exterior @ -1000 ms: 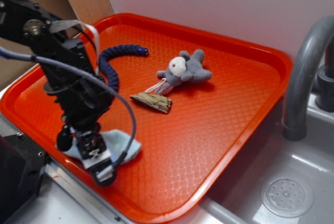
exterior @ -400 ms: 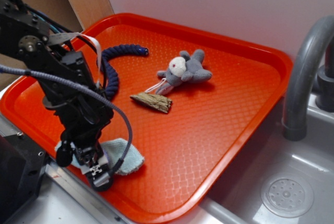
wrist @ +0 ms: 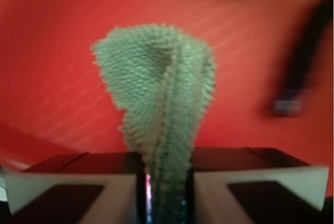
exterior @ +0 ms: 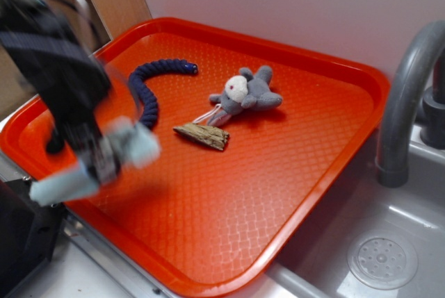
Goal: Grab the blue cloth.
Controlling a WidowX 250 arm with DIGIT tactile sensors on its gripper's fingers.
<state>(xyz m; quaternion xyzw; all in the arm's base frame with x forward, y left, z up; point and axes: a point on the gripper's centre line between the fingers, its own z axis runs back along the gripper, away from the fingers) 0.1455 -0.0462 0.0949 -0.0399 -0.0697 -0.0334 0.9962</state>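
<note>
The blue cloth (wrist: 162, 88), a pale terry rag, is pinched in a narrow fold between my jaws and fans out ahead of them over the red tray (wrist: 57, 51). My gripper (wrist: 166, 192) is shut on it. In the exterior view the arm is blurred by motion above the tray's front-left corner. There my gripper (exterior: 101, 162) holds the blue cloth (exterior: 135, 142) off the tray (exterior: 278, 173), with pale ends showing on both sides of the fingers.
A dark navy rope (exterior: 142, 86) curls at the tray's back left and shows as a blur, the rope (wrist: 302, 72), in the wrist view. A grey plush mouse (exterior: 247, 91) and a wood chip (exterior: 201, 135) lie mid-tray. A grey faucet (exterior: 403, 96) and sink drain (exterior: 382, 260) stand at right.
The gripper, earlier low on the cloth at the tray's front edge, has risen fast and swung up-left. The cloth has left the tray with it.
</note>
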